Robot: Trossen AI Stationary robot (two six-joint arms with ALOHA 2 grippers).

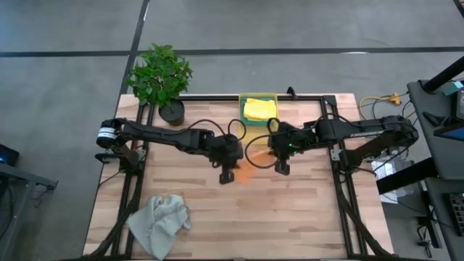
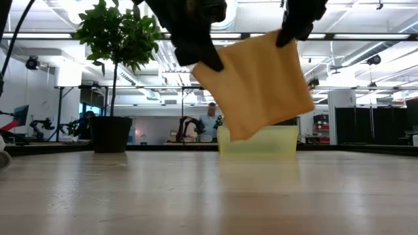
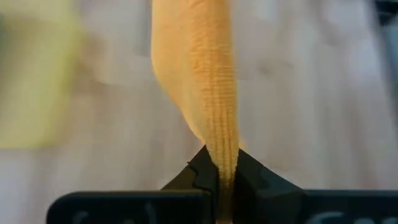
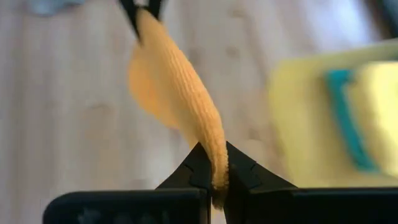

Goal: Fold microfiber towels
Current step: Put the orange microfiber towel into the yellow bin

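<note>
The orange towel [image 2: 258, 85] is held clear of the table, stretched between both grippers at the centre of the high view and hanging as a sheet in the upper middle of the low view. One top corner is pinched by the left gripper [image 1: 228, 176], the other by the right gripper [image 1: 280, 167], each pair of fingers pressed together on the cloth. A yellow towel [image 1: 259, 109] is seen lying in the yellow bin [image 1: 243, 98] at the top centre of the high view, with a teal towel [image 4: 343, 118] beneath it. A light grey towel [image 1: 159, 221] lies crumpled at the lower left of the wooden table [image 1: 290, 217]. A potted plant [image 1: 161, 76] stands at the upper left.
</note>
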